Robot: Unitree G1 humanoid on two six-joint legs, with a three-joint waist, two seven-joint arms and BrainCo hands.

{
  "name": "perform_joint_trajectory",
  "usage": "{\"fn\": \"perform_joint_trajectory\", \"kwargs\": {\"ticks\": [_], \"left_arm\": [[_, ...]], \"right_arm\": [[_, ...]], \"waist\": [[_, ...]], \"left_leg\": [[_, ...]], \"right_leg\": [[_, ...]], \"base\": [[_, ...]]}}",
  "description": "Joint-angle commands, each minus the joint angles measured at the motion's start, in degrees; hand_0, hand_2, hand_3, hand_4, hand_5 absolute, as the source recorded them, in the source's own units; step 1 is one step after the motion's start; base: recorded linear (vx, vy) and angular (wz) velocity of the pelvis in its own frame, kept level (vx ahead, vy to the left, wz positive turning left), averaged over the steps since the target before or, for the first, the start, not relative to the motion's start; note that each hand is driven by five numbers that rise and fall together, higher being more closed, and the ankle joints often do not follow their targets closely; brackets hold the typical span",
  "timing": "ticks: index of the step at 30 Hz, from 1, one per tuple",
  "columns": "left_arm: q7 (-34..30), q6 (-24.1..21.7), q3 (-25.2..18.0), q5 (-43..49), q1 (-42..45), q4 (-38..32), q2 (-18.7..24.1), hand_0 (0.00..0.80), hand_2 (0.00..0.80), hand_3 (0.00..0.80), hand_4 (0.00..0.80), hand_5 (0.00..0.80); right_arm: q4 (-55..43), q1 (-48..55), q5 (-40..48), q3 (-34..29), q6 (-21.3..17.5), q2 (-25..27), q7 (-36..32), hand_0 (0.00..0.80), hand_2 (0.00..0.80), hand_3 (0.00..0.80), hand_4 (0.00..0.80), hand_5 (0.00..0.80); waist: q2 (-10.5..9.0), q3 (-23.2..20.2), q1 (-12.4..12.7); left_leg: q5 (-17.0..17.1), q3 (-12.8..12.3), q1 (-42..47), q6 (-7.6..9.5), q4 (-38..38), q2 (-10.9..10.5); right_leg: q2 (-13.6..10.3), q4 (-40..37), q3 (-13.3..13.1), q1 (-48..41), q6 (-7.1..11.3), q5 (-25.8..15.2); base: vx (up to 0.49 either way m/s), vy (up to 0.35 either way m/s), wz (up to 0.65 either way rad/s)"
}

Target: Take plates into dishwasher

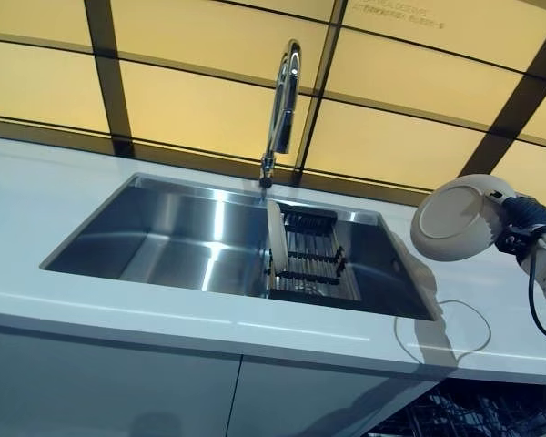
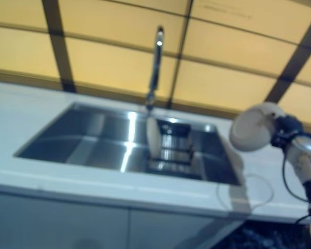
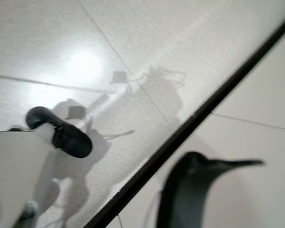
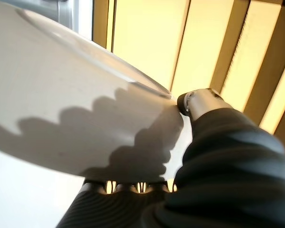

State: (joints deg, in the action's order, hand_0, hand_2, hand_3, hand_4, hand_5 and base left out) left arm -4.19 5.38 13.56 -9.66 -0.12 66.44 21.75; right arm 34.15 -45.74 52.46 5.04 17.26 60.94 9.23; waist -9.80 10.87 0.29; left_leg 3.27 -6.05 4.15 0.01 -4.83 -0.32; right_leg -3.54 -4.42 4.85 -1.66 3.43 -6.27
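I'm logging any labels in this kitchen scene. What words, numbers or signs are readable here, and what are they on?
Yellow wall panel: a short line of small print near its top edge, too small and blurred to read.
Plate in the right hand: no print visible.
Faucet, sink, rack and counter: no print visible.

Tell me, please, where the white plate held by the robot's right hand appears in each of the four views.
Left eye view: the held plate is at the right edge, above the counter, in the right hand.
Right eye view: same place.
Left wrist view: not in it.
Right wrist view: fills the upper left.
Shared landmark: the yellow panelled wall.
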Motion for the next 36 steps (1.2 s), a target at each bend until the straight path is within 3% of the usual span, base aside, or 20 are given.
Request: {"fn": "perform_joint_trajectory", "kwargs": {"ticks": [1,13,19,36], "left_arm": [[-0.3,-0.1,3.1,1.8,-1.2,3.3,0.8,0.0,0.0,0.0,0.0,0.0],[-0.9,0.3,2.9,3.6,-1.8,3.2,1.0,0.0,0.0,0.0,0.0,0.0],[-1.0,0.5,2.4,5.2,-1.2,3.4,1.0,0.0,0.0,0.0,0.0,0.0],[-0.6,0.1,0.5,6.0,-1.2,4.1,0.9,0.0,0.0,0.0,0.0,0.0]], "right_arm": [[-2.1,-4.4,-3.9,-0.2,-1.3,7.0,-0.2,0.8,0.8,0.8,0.8,0.8],[-1.3,1.3,-10.3,-3.9,0.0,12.1,-2.6,0.8,0.8,0.8,0.8,0.8],[-1.4,11.3,-13.0,-11.3,-0.6,15.9,-8.5,0.8,0.8,0.8,0.8,0.8],[-4.4,30.3,-19.8,-23.7,-3.5,16.4,-18.4,0.8,0.8,0.8,0.8,0.8]], "waist": [[0.71,-3.6,0.0],[0.75,-4.5,-2.4],[0.95,-5.3,-4.8],[1.17,-5.8,-7.7]], "left_leg": [[-7.2,-0.1,0.9,2.16,1.7,-0.9],[-7.7,-1.9,1.3,2.35,1.6,-0.6],[-8.0,-3.1,1.6,2.32,1.3,-0.2],[-8.0,-4.9,1.9,2.23,0.9,0.3]], "right_leg": [[1.2,3.3,0.5,1.8,4.14,1.8],[1.7,3.1,-1.4,2.1,4.16,1.8],[2.3,2.9,-3.1,2.9,4.41,1.4],[2.9,2.5,-4.7,3.8,4.51,0.9]], "base": [[-0.015,-0.005,-0.27],[-0.01,-0.006,-0.13],[-0.012,-0.014,-0.17],[0.004,-0.015,-0.09]]}}
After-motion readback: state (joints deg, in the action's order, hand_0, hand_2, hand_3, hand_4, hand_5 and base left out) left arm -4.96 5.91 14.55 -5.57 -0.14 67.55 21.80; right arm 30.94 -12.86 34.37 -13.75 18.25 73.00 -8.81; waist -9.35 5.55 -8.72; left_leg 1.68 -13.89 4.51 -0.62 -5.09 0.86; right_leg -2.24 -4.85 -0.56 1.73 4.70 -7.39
